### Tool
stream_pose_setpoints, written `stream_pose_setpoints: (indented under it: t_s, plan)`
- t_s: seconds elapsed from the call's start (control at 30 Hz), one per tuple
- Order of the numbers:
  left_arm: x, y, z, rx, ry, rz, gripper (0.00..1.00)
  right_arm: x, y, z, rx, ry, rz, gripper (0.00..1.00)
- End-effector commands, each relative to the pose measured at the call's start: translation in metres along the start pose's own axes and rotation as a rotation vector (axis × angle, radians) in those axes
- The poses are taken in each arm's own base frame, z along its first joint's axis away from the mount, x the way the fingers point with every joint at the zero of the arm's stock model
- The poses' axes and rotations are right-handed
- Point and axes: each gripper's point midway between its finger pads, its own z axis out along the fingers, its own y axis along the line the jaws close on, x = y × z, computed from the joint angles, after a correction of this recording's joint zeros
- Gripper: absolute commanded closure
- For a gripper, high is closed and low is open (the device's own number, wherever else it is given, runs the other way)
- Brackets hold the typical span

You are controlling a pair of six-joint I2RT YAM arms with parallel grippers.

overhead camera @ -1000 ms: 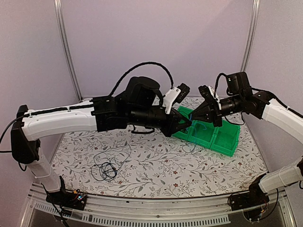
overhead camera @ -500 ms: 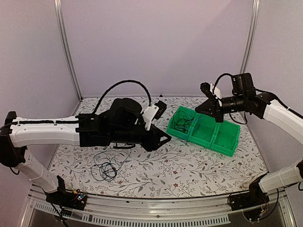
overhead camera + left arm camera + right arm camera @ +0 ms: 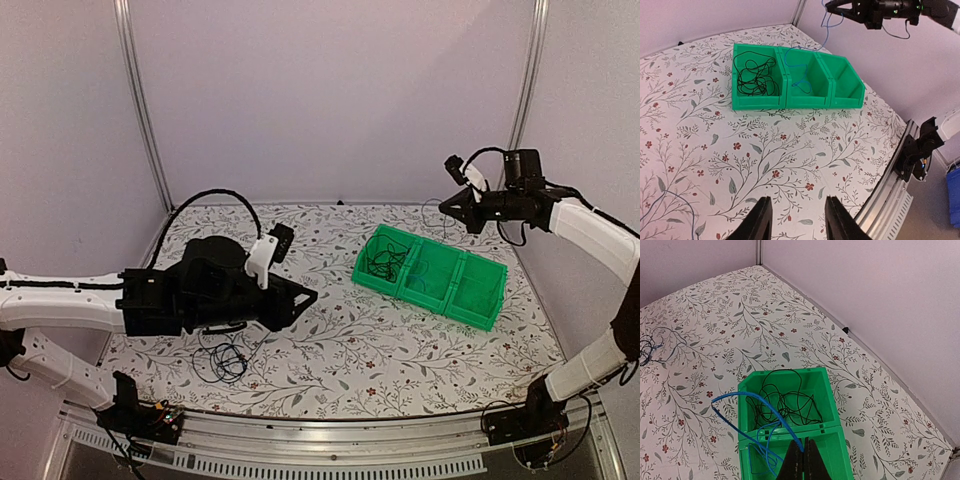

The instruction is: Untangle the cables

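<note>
Overhead, a floral-patterned surface (image 3: 400, 360) carried a green three-compartment bin (image 3: 480, 318) right of centre. A tangle of thin black cables (image 3: 385, 262) lay in the bin's left-hand compartment. A loose coil (image 3: 226, 360) of wire lay on the surface near the front left, well apart from the bin. The left end effector (image 3: 300, 297) hung high between the coil and the bin, its jaws spread. The right end effector (image 3: 447, 204) hovered high above the bin's far side. From the left wrist, the two fingers (image 3: 761, 222) stood apart with nothing between them, and a blue cable (image 3: 805, 75) ran from the middle compartment up to the right end effector. From the right wrist, the fingertips were pressed together, pinching the blue cable (image 3: 747, 410) above the bin, with the black cables (image 3: 787, 400) beneath in the end compartment.
</note>
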Motion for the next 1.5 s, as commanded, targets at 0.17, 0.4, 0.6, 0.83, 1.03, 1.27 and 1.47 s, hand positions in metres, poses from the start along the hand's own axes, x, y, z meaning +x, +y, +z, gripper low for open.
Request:
stream_pose_setpoints:
  t_s: [0.17,0.4,0.6,0.83,1.03,1.27,1.47]
  plan:
    - [0.000,0.009,-0.010,-0.029,-0.057,-0.056,0.63,0.070,-0.029,0.043,0.101,0.169,0.037,1.00]
    - [0.005,0.025,-0.018,-0.079,-0.080,-0.092,0.63,0.093,-0.035,0.044,0.150,0.228,0.035,1.00]
    - [0.005,0.033,-0.022,-0.113,-0.095,-0.111,0.62,0.093,-0.058,0.025,0.242,0.234,0.072,1.00]
    - [0.009,0.042,-0.025,-0.145,-0.107,-0.122,0.62,0.077,-0.054,-0.002,0.270,0.164,0.063,1.00]
    - [0.008,0.042,-0.024,-0.146,-0.107,-0.120,0.62,0.096,-0.048,0.019,0.166,0.232,0.112,1.00]
    - [0.014,0.045,-0.023,-0.153,-0.101,-0.138,0.62,0.135,-0.040,0.049,0.078,0.329,0.170,1.00]
    - [0.017,0.049,-0.020,-0.169,-0.101,-0.141,0.61,0.152,-0.021,0.074,0.019,0.398,0.167,1.00]
